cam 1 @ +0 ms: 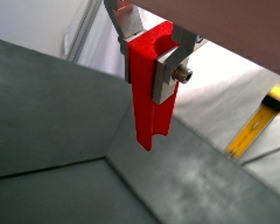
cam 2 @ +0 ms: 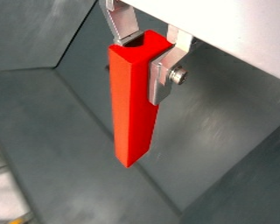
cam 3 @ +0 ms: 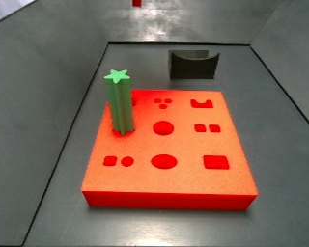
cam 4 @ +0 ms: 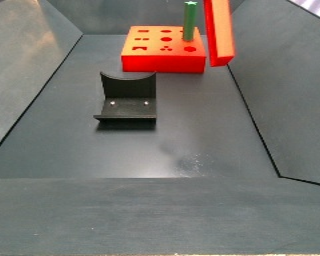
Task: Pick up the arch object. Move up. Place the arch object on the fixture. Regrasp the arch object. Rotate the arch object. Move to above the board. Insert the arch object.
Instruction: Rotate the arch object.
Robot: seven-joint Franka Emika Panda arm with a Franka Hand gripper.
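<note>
Gripper [cam 1: 154,54] clamped on the arch object [cam 2: 133,105], held tilted in the air, clear of the floor. Fixture [cam 4: 127,100] mid-floor; board [cam 3: 170,145] with green post [cam 3: 119,100] beyond. No legible writing.

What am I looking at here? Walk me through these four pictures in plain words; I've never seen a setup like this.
This is a robot arm with a two-finger claw, working over a dark grey floor.

Two pictures come from cameras on the arm's wrist, looking down along the claw. In both wrist views its silver fingers are shut on a long red bar, which hangs at a tilt, clear of the floor.

The other two come from cameras fixed beside the table. In a side view the bar hangs in the air, high above the floor; the claw itself is cut off at the picture's edge.

On the floor lie two things: a red-orange board with cut-out holes of several shapes, with a green star-topped post standing in it, and a dark fixture set apart from the board.
</note>
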